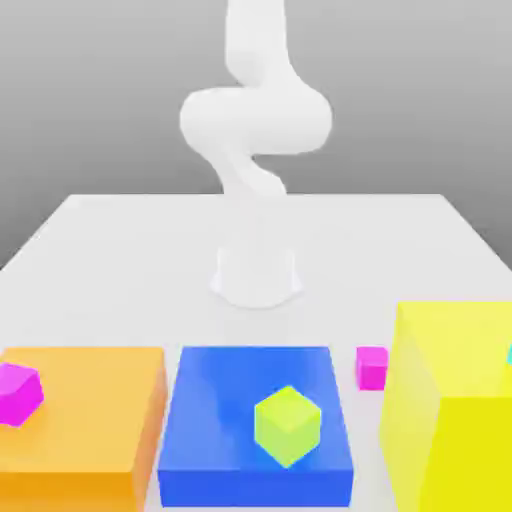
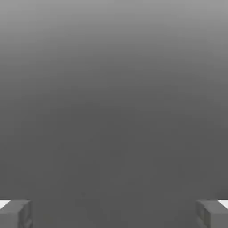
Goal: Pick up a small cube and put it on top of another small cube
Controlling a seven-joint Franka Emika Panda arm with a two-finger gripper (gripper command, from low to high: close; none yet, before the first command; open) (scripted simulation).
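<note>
**Arm raised, claw spread wide and empty; cubes on the table**

The white arm [image 1: 255,125] rises from its round base [image 1: 257,275] at the middle of the white table [image 1: 120,225] and curls overhead toward the camera. In the hand view the gripper [image 2: 114,213] stands with its two grey fingertips [image 2: 15,213] far apart at opposite edges of the picture, with nothing between them but a plain grey background. The claw holds nothing.

Along the near side of the table, in the exterior view, stand three large blocks: an orange block [image 1: 90,420] on the exterior view's left, a blue block [image 1: 255,400] in the middle, and a taller yellow block [image 1: 450,410] on the exterior view's right.

A lime-green cube [image 1: 287,425] sits tilted on top of the blue block. A magenta cube [image 1: 18,392], also tilted, sits at the left edge of the orange block's top.

The small magenta-pink cube [image 1: 371,367] rests on the table in the gap between the blue and yellow blocks, just beside the yellow one. A cyan sliver [image 1: 508,355], the other small cube, shows at the exterior view's right edge, at the yellow block; its footing cannot be told.
</note>
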